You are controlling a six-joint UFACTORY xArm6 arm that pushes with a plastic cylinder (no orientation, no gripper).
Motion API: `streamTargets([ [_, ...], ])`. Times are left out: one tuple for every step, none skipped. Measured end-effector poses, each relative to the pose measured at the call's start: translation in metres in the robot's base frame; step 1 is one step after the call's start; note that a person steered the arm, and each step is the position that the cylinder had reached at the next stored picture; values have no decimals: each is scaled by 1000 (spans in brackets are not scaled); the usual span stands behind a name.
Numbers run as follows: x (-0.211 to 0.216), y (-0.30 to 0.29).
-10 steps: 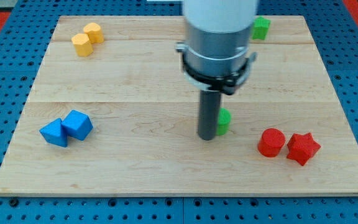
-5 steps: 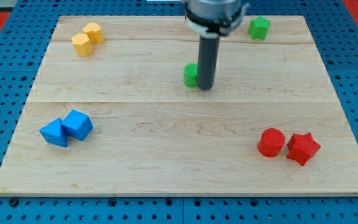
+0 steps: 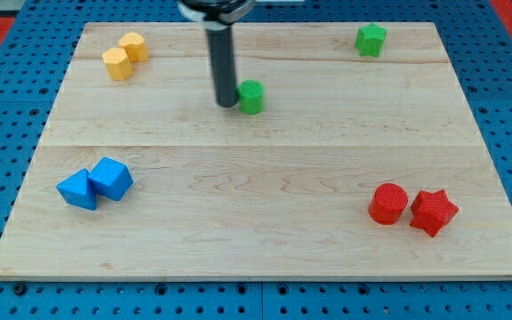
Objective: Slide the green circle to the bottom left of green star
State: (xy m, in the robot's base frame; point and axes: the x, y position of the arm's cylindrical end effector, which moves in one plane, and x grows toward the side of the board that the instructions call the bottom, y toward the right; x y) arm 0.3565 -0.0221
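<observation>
The green circle [image 3: 252,97] lies on the wooden board [image 3: 265,222], above the board's middle. The green star [image 3: 371,39] sits near the view's top right, well to the right of and above the circle. My tip [image 3: 226,104] stands on the board just left of the green circle, touching or nearly touching its left side. The rod rises from there to the view's top edge.
Two yellow blocks [image 3: 124,55] sit at the top left. Two blue blocks [image 3: 95,182] lie at the left, low on the board. A red circle [image 3: 388,204] and a red star [image 3: 434,212] lie at the bottom right.
The green circle has gone from the lower middle up the board and slightly left. My tip moved up and left, crossing from the circle's right side to its left side.
</observation>
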Motion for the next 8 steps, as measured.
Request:
streamTargets([
  [18,25],
  [29,34],
  [-42,68],
  [-70,90],
  [-71,65],
  [-88,57],
  [-102,79],
  [-101,86],
])
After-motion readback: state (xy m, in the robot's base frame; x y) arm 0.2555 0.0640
